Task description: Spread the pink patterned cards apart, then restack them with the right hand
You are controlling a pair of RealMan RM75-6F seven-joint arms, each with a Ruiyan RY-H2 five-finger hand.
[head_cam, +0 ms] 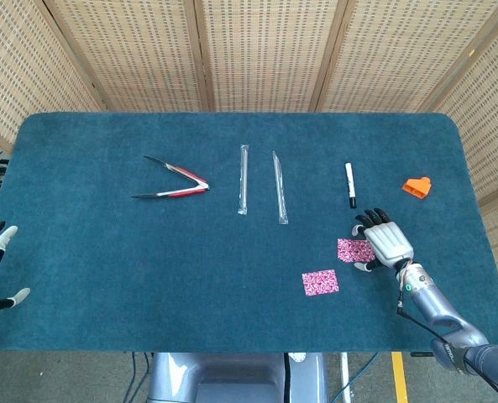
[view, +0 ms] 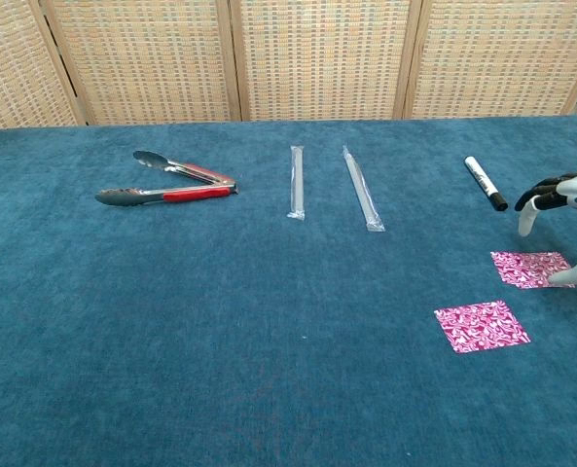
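Pink patterned cards are seen lying apart on the blue cloth: one is touched at its right edge by the spread right hand, the other lies nearer the front and to the left, well within that hand's reach.

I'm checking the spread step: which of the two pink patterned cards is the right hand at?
The farther pink card, beside the right hand, whose thumb tip rests at its edge. The nearer pink card lies alone, closer to the table's front edge.
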